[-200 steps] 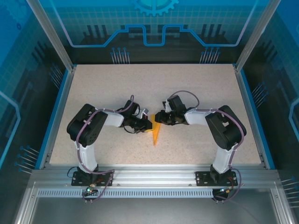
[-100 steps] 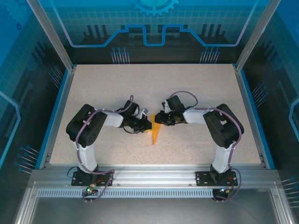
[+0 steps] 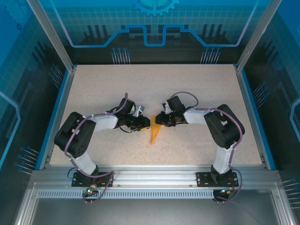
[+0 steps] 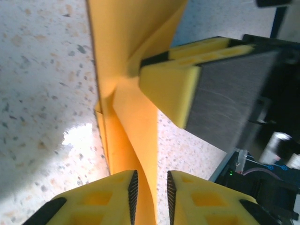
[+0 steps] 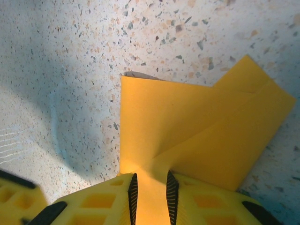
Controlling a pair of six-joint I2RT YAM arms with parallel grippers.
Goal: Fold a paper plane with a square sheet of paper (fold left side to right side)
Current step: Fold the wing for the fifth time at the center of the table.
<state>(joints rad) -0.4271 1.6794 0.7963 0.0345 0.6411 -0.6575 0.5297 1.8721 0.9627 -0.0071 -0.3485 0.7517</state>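
The square sheet of paper is folded into a slim, pointed orange paper plane lying mid-table with its tip toward the near edge. My left gripper is at its left side. In the left wrist view that gripper is open, and a raised flap of the plane runs loosely between its jaws. My right gripper comes in from the right. In the right wrist view it is part open, resting on the plane's layered wing. One of the right gripper's yellow fingers presses on the fold.
The speckled beige tabletop stretches around the paper on all sides. Blue rails border the left and right edges. An aluminium frame carrying both arm bases runs along the near edge.
My left gripper has opened off the paper and the left arm's elbow has swung out to the left. The plane's tip has shifted slightly left. The right gripper stays in place, part open, pressing on the paper.
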